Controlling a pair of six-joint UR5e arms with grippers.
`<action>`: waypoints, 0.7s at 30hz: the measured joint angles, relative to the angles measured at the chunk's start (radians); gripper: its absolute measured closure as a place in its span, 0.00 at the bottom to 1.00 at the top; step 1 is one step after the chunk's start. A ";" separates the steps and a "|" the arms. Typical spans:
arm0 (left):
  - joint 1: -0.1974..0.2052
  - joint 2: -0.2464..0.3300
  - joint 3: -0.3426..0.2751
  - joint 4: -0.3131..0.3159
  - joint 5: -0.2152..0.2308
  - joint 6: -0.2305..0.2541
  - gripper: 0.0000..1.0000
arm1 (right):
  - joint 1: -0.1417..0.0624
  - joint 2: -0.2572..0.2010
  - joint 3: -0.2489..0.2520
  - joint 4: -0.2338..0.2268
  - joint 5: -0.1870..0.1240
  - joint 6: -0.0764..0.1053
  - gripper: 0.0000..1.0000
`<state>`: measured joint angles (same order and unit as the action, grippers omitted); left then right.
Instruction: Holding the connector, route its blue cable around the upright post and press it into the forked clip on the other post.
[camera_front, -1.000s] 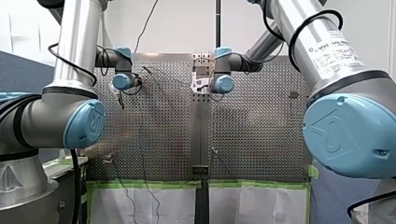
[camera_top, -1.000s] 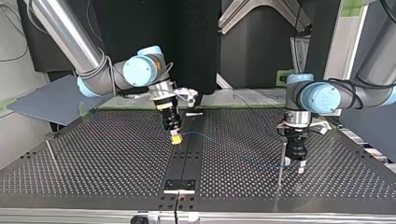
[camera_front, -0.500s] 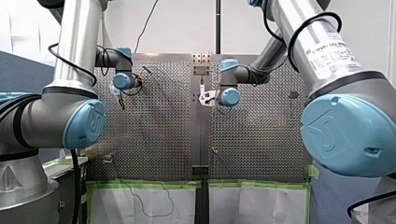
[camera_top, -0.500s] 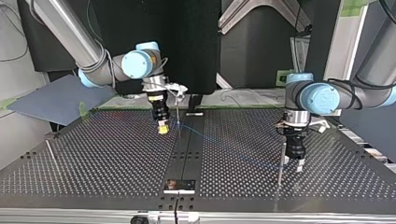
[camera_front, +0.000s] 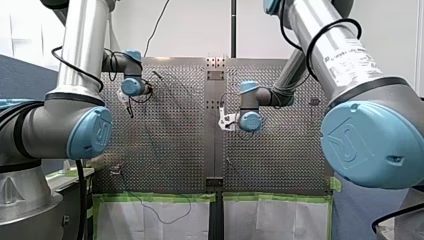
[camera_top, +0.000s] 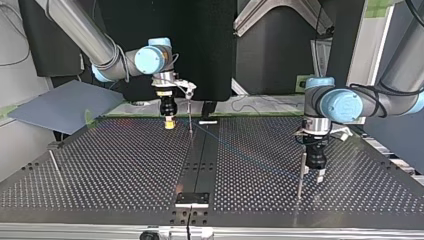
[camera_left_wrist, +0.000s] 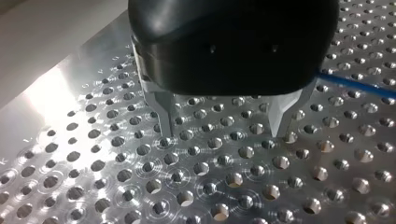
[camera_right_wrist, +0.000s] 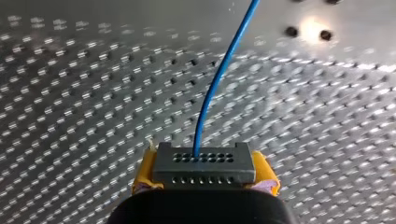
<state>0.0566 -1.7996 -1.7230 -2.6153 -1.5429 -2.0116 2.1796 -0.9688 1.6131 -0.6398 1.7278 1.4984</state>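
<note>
The only print stands on a white label (camera_front: 355, 55) wrapped round my right arm (camera_front: 307, 22), far up the arm from my right gripper (camera_top: 170, 124); its dark lines run across the arm, but the letters are too small to read. The blue joint cap (camera_front: 372, 147) just below that label, also well back from that gripper, carries a raised emblem in a rounded frame, its letters not legible. A like emblem sits on the blue cap (camera_front: 92, 132) of my left arm (camera_front: 82, 45), well behind my left gripper (camera_top: 320, 176)
</note>
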 joint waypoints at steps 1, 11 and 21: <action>0.000 0.000 0.000 -0.001 -0.002 0.000 0.00 | 0.000 0.005 0.008 -0.008 0.007 0.001 1.00; 0.000 0.000 0.001 -0.003 -0.005 0.000 0.00 | 0.000 0.071 0.084 -0.083 0.075 0.000 1.00; 0.000 0.000 0.000 -0.009 -0.009 0.001 0.00 | -0.003 0.092 0.163 -0.163 0.151 0.012 1.00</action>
<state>0.0564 -1.7993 -1.7229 -2.6238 -1.5518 -2.0110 2.1770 -0.8765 1.7764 -0.8031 1.8793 1.5101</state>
